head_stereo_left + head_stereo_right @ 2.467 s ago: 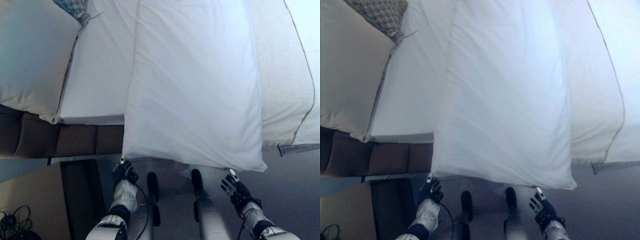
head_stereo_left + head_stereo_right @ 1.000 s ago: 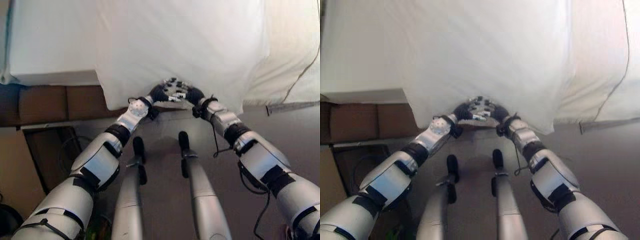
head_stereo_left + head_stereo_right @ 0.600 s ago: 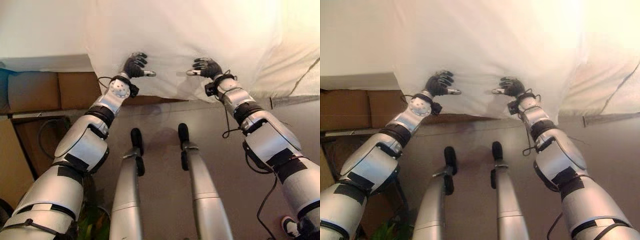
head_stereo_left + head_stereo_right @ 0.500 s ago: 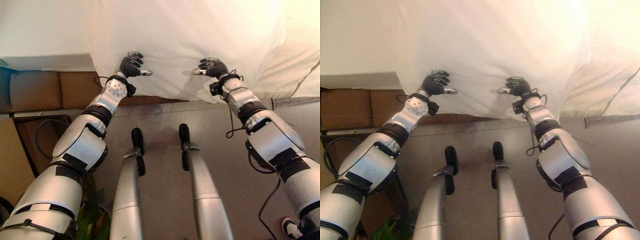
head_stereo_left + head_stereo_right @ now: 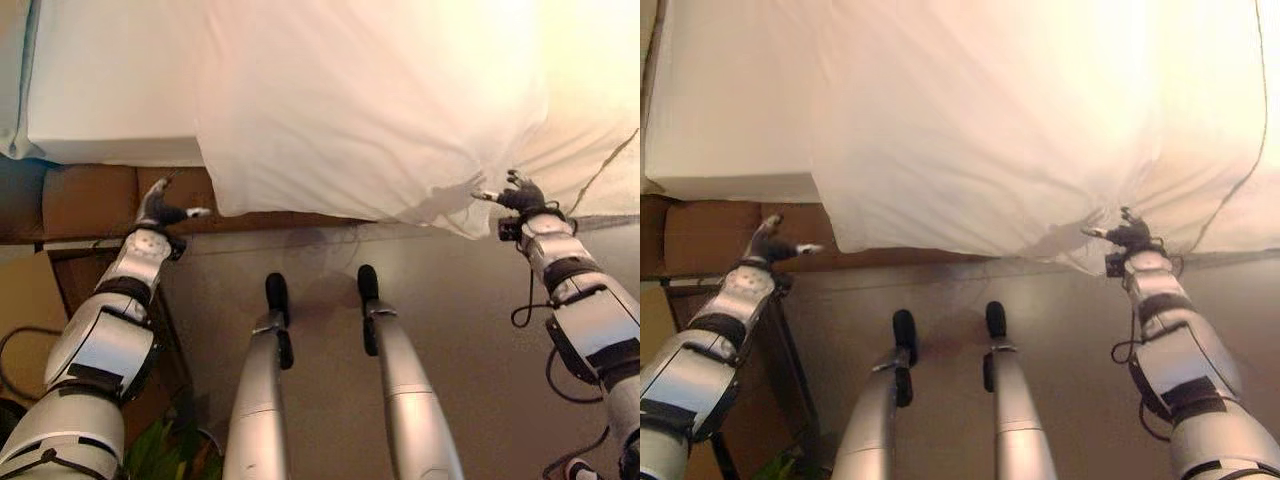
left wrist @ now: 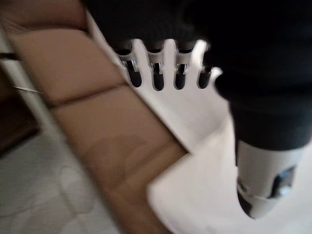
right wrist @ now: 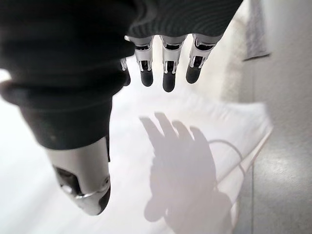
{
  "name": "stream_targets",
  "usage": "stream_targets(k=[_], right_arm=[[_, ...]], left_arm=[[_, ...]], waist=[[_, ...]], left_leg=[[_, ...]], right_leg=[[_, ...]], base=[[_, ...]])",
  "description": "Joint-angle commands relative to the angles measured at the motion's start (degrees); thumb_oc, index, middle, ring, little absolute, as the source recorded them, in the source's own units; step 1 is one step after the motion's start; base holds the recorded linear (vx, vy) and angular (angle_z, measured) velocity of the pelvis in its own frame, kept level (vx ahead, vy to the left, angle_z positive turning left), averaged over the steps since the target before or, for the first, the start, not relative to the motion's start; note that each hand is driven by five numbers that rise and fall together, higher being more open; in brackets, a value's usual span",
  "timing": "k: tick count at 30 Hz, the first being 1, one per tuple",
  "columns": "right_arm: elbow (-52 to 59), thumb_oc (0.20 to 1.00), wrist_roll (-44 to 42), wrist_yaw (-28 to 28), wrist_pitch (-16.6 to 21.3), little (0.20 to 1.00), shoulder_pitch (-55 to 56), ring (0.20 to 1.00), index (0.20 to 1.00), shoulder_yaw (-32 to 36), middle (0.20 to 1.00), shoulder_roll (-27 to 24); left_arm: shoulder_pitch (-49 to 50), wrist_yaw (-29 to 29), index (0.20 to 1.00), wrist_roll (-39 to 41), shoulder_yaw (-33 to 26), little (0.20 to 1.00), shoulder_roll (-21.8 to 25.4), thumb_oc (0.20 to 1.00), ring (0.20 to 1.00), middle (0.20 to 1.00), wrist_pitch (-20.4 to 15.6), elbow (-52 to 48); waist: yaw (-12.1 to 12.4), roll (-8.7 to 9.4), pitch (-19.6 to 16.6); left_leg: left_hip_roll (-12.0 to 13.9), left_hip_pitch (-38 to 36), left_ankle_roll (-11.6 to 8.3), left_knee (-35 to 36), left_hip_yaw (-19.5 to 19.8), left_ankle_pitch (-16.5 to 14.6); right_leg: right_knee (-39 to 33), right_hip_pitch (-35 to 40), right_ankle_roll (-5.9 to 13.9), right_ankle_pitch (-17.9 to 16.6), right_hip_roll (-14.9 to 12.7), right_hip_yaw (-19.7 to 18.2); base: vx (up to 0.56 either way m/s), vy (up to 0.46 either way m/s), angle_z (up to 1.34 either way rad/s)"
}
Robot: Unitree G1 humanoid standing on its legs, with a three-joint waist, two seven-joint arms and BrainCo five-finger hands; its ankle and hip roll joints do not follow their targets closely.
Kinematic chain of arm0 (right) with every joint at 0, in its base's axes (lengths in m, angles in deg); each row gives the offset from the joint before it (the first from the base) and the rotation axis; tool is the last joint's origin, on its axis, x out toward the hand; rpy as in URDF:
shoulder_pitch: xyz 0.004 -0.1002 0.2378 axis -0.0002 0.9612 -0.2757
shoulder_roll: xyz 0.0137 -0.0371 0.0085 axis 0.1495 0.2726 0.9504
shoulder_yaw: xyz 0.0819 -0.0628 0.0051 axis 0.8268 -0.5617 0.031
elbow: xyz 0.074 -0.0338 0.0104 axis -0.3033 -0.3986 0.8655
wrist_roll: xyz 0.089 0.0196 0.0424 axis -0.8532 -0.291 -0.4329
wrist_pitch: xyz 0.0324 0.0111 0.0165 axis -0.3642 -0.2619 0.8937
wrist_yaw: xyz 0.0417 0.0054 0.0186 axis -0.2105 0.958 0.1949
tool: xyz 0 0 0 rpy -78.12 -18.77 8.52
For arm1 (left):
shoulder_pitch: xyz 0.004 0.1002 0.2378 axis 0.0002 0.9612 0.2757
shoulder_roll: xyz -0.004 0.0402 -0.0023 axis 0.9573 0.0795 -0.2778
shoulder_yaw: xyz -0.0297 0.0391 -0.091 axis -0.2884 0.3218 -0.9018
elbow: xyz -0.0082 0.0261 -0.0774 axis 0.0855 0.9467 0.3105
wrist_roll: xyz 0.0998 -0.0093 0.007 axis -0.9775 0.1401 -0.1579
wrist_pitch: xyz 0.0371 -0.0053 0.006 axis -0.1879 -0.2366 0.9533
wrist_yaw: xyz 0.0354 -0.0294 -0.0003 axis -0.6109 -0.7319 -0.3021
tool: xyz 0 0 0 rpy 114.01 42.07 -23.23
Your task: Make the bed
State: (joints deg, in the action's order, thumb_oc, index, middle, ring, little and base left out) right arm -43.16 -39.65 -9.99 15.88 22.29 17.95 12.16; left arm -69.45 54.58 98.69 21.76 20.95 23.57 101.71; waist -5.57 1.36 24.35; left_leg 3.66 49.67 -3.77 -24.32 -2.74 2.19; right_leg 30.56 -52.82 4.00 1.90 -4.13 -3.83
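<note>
Nearest, at the bottom of the head views, bare grey floor (image 5: 470, 330) runs up to the side of the bed. At the left edge the left hand (image 5: 157, 212) hangs in front of the brown padded bed base (image 5: 85, 195), below the white mattress edge (image 5: 110, 150), touching nothing; its fingers (image 6: 168, 56) are straight and spread, its thumb stuck out sideways, and nothing is held. At the right edge, a little higher in the frame, the right hand (image 5: 1127, 236) sits at the lower right corner of the big white duvet (image 5: 370, 110), where the cloth puckers into a fold. In its own wrist view the fingers (image 7: 167, 68) are straight and relaxed with the thumb apart, hovering over white fabric and casting a shadow on it, gripping nothing. The duvet lies across the bed with its near edge overhanging the side, spanning the middle of the frame. Past it on the right lies the pale cover (image 5: 1240, 150) with a thin dark piped seam; on the upper left, the flat white sheet (image 5: 110, 70).
</note>
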Motion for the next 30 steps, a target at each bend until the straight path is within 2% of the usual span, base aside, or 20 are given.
stream_targets(k=[1, 2, 5, 7, 8, 10, 11, 13, 14, 16, 17, 19, 22, 23, 24, 30], right_arm=[[1.41, 1.0, 0.08, -0.97, 2.19, 1.0, 4.36, 1.0, 1.0, 4.63, 1.0, -2.28], [1.41, 1.0, 0.08, -0.98, 2.19, 1.0, 4.37, 1.0, 1.0, 4.63, 1.0, -2.28], [0.68, 1.0, 0.94, -0.82, 2.39, 1.0, 12.63, 1.0, 1.0, 8.32, 1.0, 0.3], [0.87, 1.0, 0.44, -0.92, 3.2, 1.0, 16.89, 1.0, 1.0, 10.42, 1.0, 3.03], [1.37, 1.0, 0.41, -0.76, 3.98, 1.0, 20.55, 1.0, 1.0, 11.57, 1.0, 5.26], [1.59, 1.0, 0.49, -0.54, 4.24, 1.0, 22.53, 1.0, 1.0, 11.79, 1.0, 6.73], [2.03, 1.0, 1.02, -0.17, 4.6, 1.0, 25.49, 1.0, 1.0, 12.18, 1.0, 9.3], [2.41, 1.0, 1.4, -0.1, 4.72, 1.0, 27.34, 1.0, 1.0, 12.34, 1.0, 10.5], [3.46, 1.0, 2.53, 0.08, 5.04, 1.0, 30.28, 1.0, 1.0, 12.26, 1.0, 13.16], [4.23, 1.0, 2.91, -0.25, 5.11, 1.0, 31.85, 1.0, 1.0, 12.62, 1.0, 14.4], [4.3, 1.0, 3.25, -0.26, 5.12, 1.0, 34.85, 1.0, 1.0, 13.7, 1.0, 16.5], [4.7, 1.0, 3.75, -0.14, 5.12, 1.0, 36.37, 1.0, 1.0, 13.84, 1.0, 17.09], [3.03, 1.0, 3.91, 0.03, 4.55, 1.0, 40.78, 1.0, 1.0, 16.14, 1.0, 20.25], [3.04, 1.0, 3.91, 0.02, 4.54, 1.0, 40.81, 1.0, 1.0, 16.14, 1.0, 20.25], [1.76, 1.0, 3.73, -0.01, 4.31, 1.0, 42.53, 1.0, 1.0, 17.23, 1.0, 21.32], [-1.57, 1.0, 3.4, 0.36, 3.01, 1.0, 45.68, 1.0, 1.0, 16.68, 1.0, 25.25]], left_arm=[[5.65, -0.21, 1.0, -1.41, -6.09, 1.0, 0.79, 1.0, 1.0, 1.0, -2.8, 0.68], [5.66, -0.21, 1.0, -1.41, -6.09, 1.0, 0.79, 1.0, 1.0, 1.0, -2.79, 0.68], [12.64, -1.7, 1.0, 0.5, -8.67, 1.0, -2.22, 1.0, 1.0, 1.0, -4.72, -0.79], [16.17, -2.64, 1.0, 1.65, -9.68, 1.0, -5.15, 1.0, 1.0, 1.0, -5.77, -2.07], [18.9, -3.58, 1.0, 2.86, -9.93, 1.0, -7.19, 1.0, 1.0, 1.0, -6.44, -3.16], [20.45, -4.5, 1.0, 3.84, -9.94, 1.0, -8.77, 1.0, 1.0, 1.0, -6.95, -3.68], [23.09, -5.55, 1.0, 3.78, -9.88, 1.0, -11.07, 1.0, 1.0, 1.0, -7.36, -4.12], [24.47, -6.4, 1.0, 3.81, -9.81, 1.0, -12.39, 1.0, 1.0, 1.0, -7.36, -4.28], [27.25, -7.51, 1.0, 4.29, -10.15, 1.0, -14.98, 1.0, 1.0, 1.0, -7.61, -4.29], [28.75, -7.93, 1.0, 4.33, -10.39, 1.0, -16.04, 1.0, 1.0, 1.0, -7.66, -4.14], [31.14, -8.22, 1.0, 4.82, -11.58, 1.0, -18.63, 1.0, 1.0, 1.0, -7.21, -3.64], [32.56, -8.94, 1.0, 3.72, -10.83, 1.0, -19.33, 1.0, 1.0, 1.0, -7.13, -3.6], [36.26, -10.67, 1.0, 1.95, -10.18, 1.0, -23.99, 1.0, 1.0, 1.0, -5.57, -2.0], [36.29, -10.67, 1.0, 1.95, -10.17, 1.0, -23.99, 1.0, 1.0, 1.0, -5.57, -2.01], [37.86, -12.57, 1.0, -0.84, -7.54, 1.0, -26.65, 1.0, 1.0, 1.0, -4.83, -1.19], [39.87, -12.55, 1.0, -0.24, -7.69, 1.0, -30.65, 1.0, 1.0, 1.0, -2.68, 2.16]], waist=[[0.49, -0.95, 0.14], [0.48, -0.95, 0.07], [1.05, -1.21, -2.55], [1.42, -1.54, -3.87], [1.92, -1.85, -5.73], [2.0, -1.92, -6.05], [2.36, -1.93, -7.81], [2.32, -1.95, -8.49], [2.34, -1.72, -10.39], [2.27, -1.55, -11.36], [2.21, -1.27, -13.39], [2.08, -1.11, -14.53], [1.91, -0.95, -18.31], [1.91, -0.95, -18.29], [1.78, -1.05, -20.04], [2.1, -1.18, -22.8]], left_leg=[[-1.2, -8.57, -2.75, 6.1, -0.04, -0.1], [-1.21, -8.51, -2.74, 6.13, -0.03, -0.07], [-1.77, -17.47, -2.81, 15.73, 0.83, 3.37], [-1.56, -22.25, -3.02, 20.67, 1.36, 5.38], [-1.52, -25.49, -2.76, 23.38, 1.78, 6.15], [-1.28, -28.13, -2.81, 25.94, 1.84, 6.78], [-0.93, -30.91, -2.83, 27.85, 1.93, 7.48], [-0.94, -32.6, -2.84, 28.97, 1.83, 7.62], [-0.69, -34.5, -2.93, 29.32, 2.16, 7.37], [-0.56, -35.47, -2.91, 29.32, 2.14, 7.18], [-0.36, -37.29, -2.74, 29.32, 2.32, 6.68], [-0.27, -38.18, -2.65, 29.32, 2.41, 6.42], [0.12, -41.97, -2.33, 29.32, 2.5, 4.94], [0.11, -42.02, -2.33, 29.32, 2.5, 4.92], [0.18, -43.8, -2.12, 29.32, 2.42, 4.17], [0.22, -47.81, -1.43, 29.32, 2.71, 2.1]], right_leg=[[-11.7, 10.65, 2.91, -3.23, -0.14, 1.41], [-11.71, 10.58, 2.91, -3.24, -0.16, 1.42], [-18.96, 19.28, 3.14, -5.14, -0.37, 2.25], [-22.75, 24.0, 3.31, -6.42, -0.61, 2.71], [-25.3, 27.29, 3.47, -7.32, -0.97, 3.05], [-27.48, 29.81, 3.56, -8.34, -1.11, 3.09], [-29.55, 32.77, 3.69, -8.97, -1.52, 3.09], [-30.99, 34.5, 3.8, -9.51, -1.75, 3.11], [-32.74, 36.86, 4.16, -10.16, -1.89, 3.04], [-33.46, 38.17, 4.24, -10.39, -1.99, 2.97], [-34.02, 40.18, 4.31, -10.42, -2.03, 2.92], [-34.47, 41.37, 4.35, -10.29, -2.02, 2.71], [-35.11, 45.46, 4.61, -9.49, -2.38, 3.0], [-35.14, 45.52, 4.61, -9.49, -2.38, 3.0], [-35.56, 47.35, 4.91, -9.07, -2.53, 2.84], [-35.56, 51.3, 4.85, -7.54, -2.89, 3.4]], base=[[0.05, -0.036, 0.03], [0.05, -0.032, 0.08], [0.1, -0.045, 0.09], [0.12, -0.018, 0.17], [0.1, 0.003, 0.15], [0.08, 0.01, 0.06], [0.07, 0.014, 0.11], [0.07, 0.031, 0.11], [0.05, 0.033, 0.08], [0.05, 0.035, 0.1], [0.09, 0.046, 0.03], [0.06, 0.031, 0.0], [0.08, 0.046, -0.05], [0.13, 0.063, -0.07], [0.06, 0.038, 0.01], [0.08, 0.035, 0.0]])
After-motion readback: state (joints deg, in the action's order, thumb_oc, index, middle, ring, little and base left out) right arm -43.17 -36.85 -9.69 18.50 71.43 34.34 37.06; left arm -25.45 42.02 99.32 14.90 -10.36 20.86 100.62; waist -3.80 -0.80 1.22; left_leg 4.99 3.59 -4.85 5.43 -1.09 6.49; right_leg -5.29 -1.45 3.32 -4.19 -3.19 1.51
